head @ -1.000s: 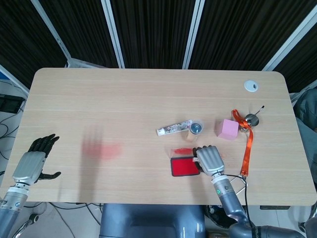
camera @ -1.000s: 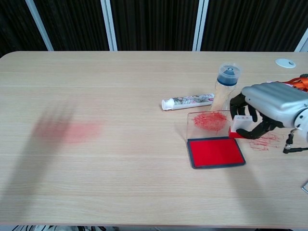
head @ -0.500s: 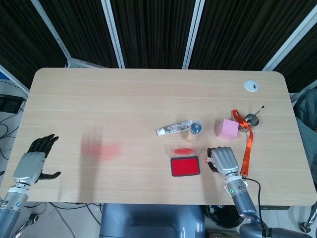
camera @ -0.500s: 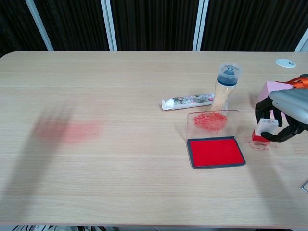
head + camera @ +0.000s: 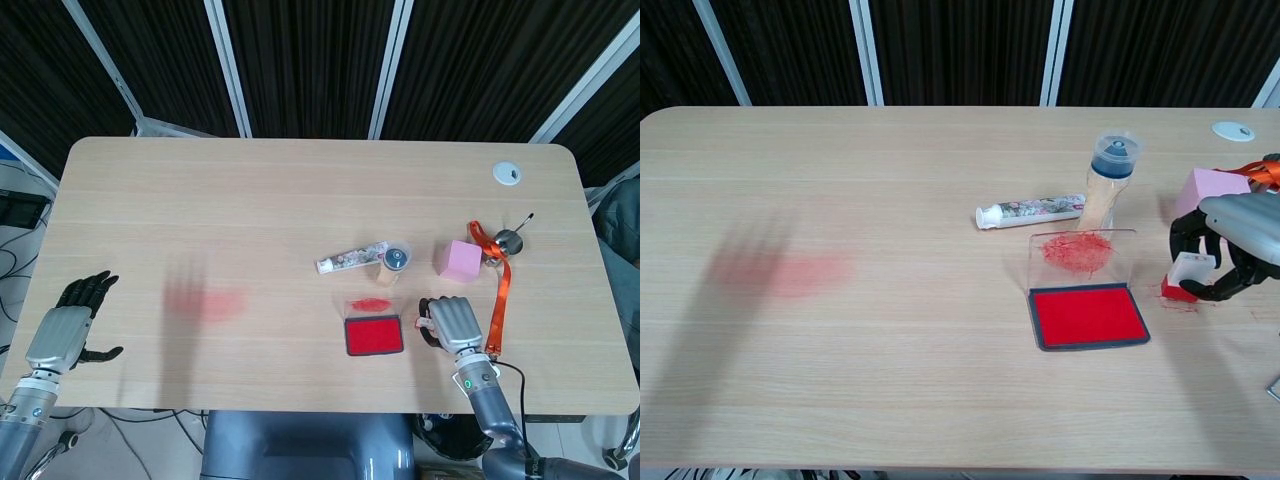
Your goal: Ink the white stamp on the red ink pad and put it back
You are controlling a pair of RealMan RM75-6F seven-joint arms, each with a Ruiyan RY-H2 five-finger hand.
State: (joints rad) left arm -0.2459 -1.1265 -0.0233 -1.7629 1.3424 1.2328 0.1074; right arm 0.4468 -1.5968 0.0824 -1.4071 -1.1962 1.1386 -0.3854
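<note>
The red ink pad (image 5: 1088, 316) (image 5: 374, 336) lies open on the table, its clear lid (image 5: 1081, 251) standing up behind it with red smears. Right of it the white stamp (image 5: 1186, 277) with a red base rests on the table among red ink marks. My right hand (image 5: 1231, 243) (image 5: 455, 322) grips the stamp, fingers curled around its white top. In the head view the stamp (image 5: 424, 323) peeks out at the hand's left side. My left hand (image 5: 68, 322) hovers open at the table's near left edge, holding nothing.
A toothpaste tube (image 5: 1032, 211) and a bottle with a blue cap (image 5: 1107, 178) stand behind the pad. A pink block (image 5: 1198, 189), an orange ribbon (image 5: 498, 289) and a small metal object (image 5: 511, 240) lie to the right. A faint red stain (image 5: 790, 272) marks the left tabletop.
My right hand carried the stamp from the pad's right edge rightward and set it down on the table; in the last half second it barely moved. The left hand stayed still.
</note>
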